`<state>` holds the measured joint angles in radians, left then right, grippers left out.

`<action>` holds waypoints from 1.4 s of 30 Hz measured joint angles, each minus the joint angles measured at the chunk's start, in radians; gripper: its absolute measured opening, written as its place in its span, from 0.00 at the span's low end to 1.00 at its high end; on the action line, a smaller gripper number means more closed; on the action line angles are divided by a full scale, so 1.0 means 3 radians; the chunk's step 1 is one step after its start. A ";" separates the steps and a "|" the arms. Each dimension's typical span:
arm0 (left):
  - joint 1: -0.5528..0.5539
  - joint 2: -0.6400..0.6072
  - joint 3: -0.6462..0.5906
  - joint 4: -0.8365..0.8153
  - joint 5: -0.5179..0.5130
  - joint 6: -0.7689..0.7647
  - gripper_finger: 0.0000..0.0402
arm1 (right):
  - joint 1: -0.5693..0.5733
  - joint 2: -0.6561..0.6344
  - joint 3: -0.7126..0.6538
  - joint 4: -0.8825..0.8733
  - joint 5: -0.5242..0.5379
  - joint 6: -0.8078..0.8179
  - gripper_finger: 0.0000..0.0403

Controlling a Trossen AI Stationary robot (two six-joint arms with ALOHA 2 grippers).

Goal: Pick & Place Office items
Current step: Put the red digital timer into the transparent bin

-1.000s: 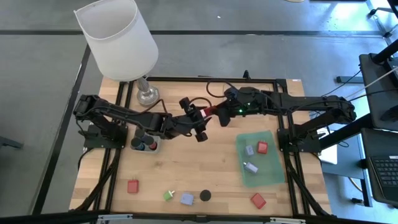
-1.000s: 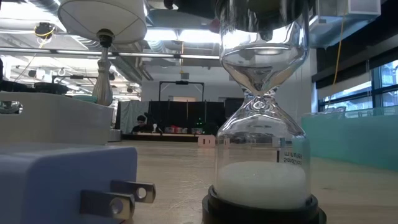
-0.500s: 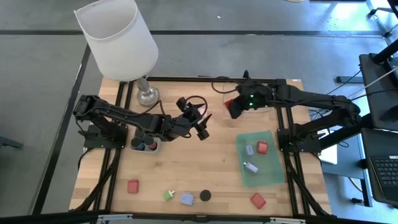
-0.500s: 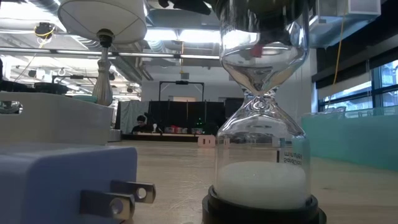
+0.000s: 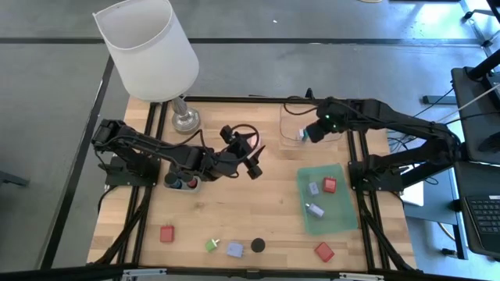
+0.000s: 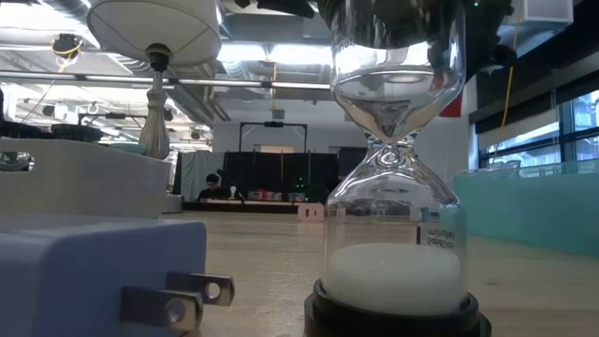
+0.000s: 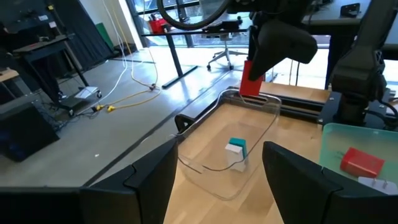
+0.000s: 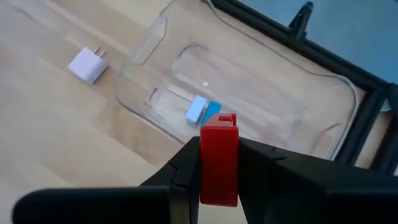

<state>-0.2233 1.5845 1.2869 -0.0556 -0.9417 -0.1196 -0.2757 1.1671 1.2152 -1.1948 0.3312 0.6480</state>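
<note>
Above clear tray (image 8: 249, 93); right claw (image 8: 219, 163) grips red block (image 8: 219, 158), seemingly upright.

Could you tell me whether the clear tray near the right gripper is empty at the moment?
No. The clear tray holds one small teal-and-white piece.

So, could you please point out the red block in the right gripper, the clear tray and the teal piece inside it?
red block (image 8: 219, 163), right wrist view, middle of its front face.
clear tray (image 8: 155, 37), right wrist view, its rim.
teal piece (image 7: 237, 145), left wrist view, its top.
</note>
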 joint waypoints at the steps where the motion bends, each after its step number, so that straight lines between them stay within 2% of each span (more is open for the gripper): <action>1: 0.0001 0.0000 0.0000 0.0000 -0.0001 -0.0006 0.58 | -0.0051 0.0000 0.0000 0.0005 -0.0010 -0.0039 0.18; 12: -0.0018 0.0000 0.0000 -0.0004 -0.0024 -0.0090 0.58 | -0.0523 -0.0005 -0.0045 0.0032 -0.0033 -0.0331 0.18; 20: -0.0063 -0.0001 0.0003 -0.0144 -0.0027 -0.0090 0.58 | -0.0681 -0.0187 -0.0756 0.0639 -0.0357 -0.0323 0.18; 28: -0.0067 -0.0003 0.0003 -0.0229 -0.0027 -0.0090 0.58 | -0.0710 -0.0189 -0.1229 0.0980 -0.0437 -0.0130 0.18; 34: -0.0013 -0.0003 0.0003 -0.0253 -0.0025 -0.0191 0.58 | -0.0713 -0.0188 -0.1601 0.1510 -0.0518 0.0054 0.18; 38: 0.0007 -0.0003 0.0003 -0.0254 -0.0025 -0.0197 0.58 | -0.0713 -0.0188 -0.1741 0.1760 -0.0517 0.0082 0.18; 42: 0.0022 -0.0003 0.0003 -0.0254 -0.0006 -0.0202 0.58 | -0.0713 -0.0187 -0.1773 0.1774 -0.0351 0.0083 0.18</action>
<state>-0.2167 1.5837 1.2877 -0.1317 -0.9436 -0.1802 -0.4895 1.1110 0.6833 -0.6627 0.2260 0.6728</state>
